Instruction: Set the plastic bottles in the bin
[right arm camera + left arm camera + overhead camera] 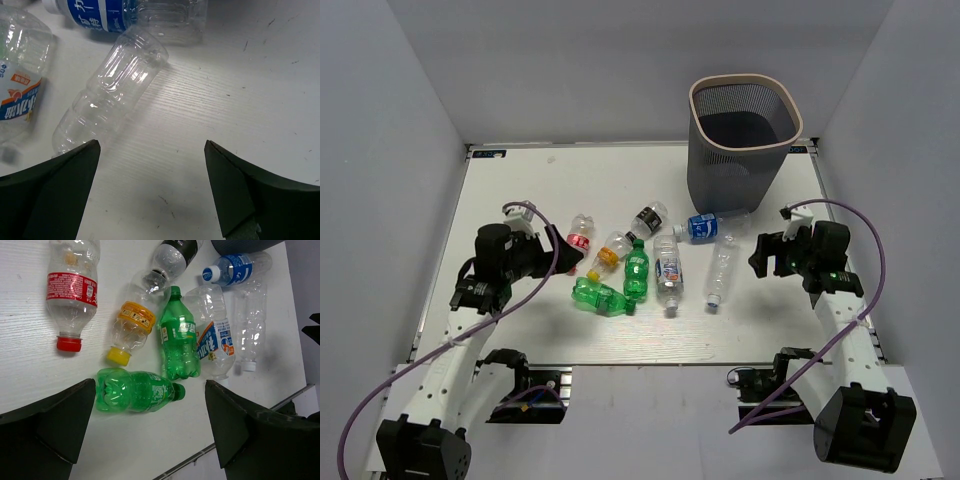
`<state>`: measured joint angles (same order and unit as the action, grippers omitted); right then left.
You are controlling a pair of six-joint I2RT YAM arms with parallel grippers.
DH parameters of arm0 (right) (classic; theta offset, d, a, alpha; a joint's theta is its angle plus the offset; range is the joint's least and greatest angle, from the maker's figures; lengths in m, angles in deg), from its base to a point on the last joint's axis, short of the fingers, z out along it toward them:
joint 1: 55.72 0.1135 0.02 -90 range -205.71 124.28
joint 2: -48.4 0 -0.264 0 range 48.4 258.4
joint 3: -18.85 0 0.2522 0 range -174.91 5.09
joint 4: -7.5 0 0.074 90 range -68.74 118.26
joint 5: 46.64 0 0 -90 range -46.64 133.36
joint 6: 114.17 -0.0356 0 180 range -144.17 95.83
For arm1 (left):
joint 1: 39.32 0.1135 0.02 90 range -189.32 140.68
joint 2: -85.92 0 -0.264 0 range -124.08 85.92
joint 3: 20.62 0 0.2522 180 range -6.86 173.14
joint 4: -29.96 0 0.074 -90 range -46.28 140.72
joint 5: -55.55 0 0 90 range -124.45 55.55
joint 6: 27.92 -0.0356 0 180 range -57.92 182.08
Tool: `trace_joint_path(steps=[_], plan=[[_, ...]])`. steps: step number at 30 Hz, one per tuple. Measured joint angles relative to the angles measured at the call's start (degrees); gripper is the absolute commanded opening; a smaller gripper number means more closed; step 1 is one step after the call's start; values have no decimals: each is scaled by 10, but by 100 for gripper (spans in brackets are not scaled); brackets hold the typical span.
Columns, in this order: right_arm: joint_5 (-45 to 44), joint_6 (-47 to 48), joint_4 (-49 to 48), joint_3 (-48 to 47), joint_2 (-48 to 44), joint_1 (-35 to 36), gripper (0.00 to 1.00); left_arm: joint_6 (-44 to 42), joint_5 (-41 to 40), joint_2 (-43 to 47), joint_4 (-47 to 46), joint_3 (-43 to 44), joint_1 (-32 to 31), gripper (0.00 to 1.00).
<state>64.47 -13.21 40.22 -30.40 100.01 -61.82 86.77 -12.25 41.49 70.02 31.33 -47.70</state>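
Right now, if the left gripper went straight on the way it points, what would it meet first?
Probably the green bottle lying on its side: in the wrist view it sits ahead of the open left gripper, though depth is unclear.

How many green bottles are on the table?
2. The far green bottle lies mid-table; the near green bottle lies crosswise at its base. The bin is partly hidden inside.

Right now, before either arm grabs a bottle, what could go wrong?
The near green plastic bottle lies crowded by a second green bottle and an orange-labelled clear bottle; the left arm's open jaws may shove a neighbour. The unlabelled clear plastic bottle lies on its round side and could roll if nudged. The tall dark mesh bin has a high rim a carried bottle might clip.
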Motion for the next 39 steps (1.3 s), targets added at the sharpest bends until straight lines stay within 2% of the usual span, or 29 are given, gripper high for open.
trace_joint_path(steps=[4,6,7,8,9,10,12,15,17,18,19,20,21,23,24,25,26,27,28,29,34,39], plan=[[0,27,24,-5,4,0,90,1,6,-10,-14,0,0,100],[-2,57,43,-16,11,0,90,4,6,-10,-22,0,0,92],[-4,70,51,-21,15,0,90,6,6,-11,-26,0,0,86],[-6,82,58,-26,19,-1,90,8,6,-12,-29,0,0,66],[-9,92,65,-31,24,-2,90,13,5,-14,-31,0,0,55],[-12,103,75,-37,29,-3,90,11,4,-17,-33,0,0,46],[-18,123,97,-56,40,-4,90,6,3,-28,-36,2,0,35],[-20,153,134,-96,62,-5,90,-2,3,-46,-35,5,0,35],[-13,177,159,-124,79,-5,90,-7,5,-57,-32,8,-2,48],[-8,182,170,-134,83,-6,83,-11,10,-65,-32,10,-3,57],[1,187,180,-140,87,-6,37,-14,16,-73,-32,11,-4,69],[12,190,189,-145,89,-6,12,-16,23,-82,-33,12,-4,74],[26,188,196,-146,89,-6,0,-18,29,-93,-32,12,-4,77],[52,163,202,-146,89,-6,0,-24,37,-116,-26,17,-4,81],[67,143,198,-145,90,-5,5,-26,36,-126,-19,22,-4,82],[82,119,191,-143,92,-2,16,-28,33,-135,-11,29,-4,83],[96,96,185,-140,94,-1,39,-30,26,-141,-1,38,-5,83],[112,67,170,-135,100,2,48,-31,17,-146,9,51,-5,83],[124,40,153,-128,107,6,62,-32,8,-151,18,66,-5,83],[135,12,137,-120,117,9,90,-33,-5,-160,26,86,-5,85],[146,-90,48,-83,167,35,90,-44,-97,-219,38,169,-5,85],[115,-157,-26,-66,215,56,90,-47,-173,-287,46,185,-5,85]])
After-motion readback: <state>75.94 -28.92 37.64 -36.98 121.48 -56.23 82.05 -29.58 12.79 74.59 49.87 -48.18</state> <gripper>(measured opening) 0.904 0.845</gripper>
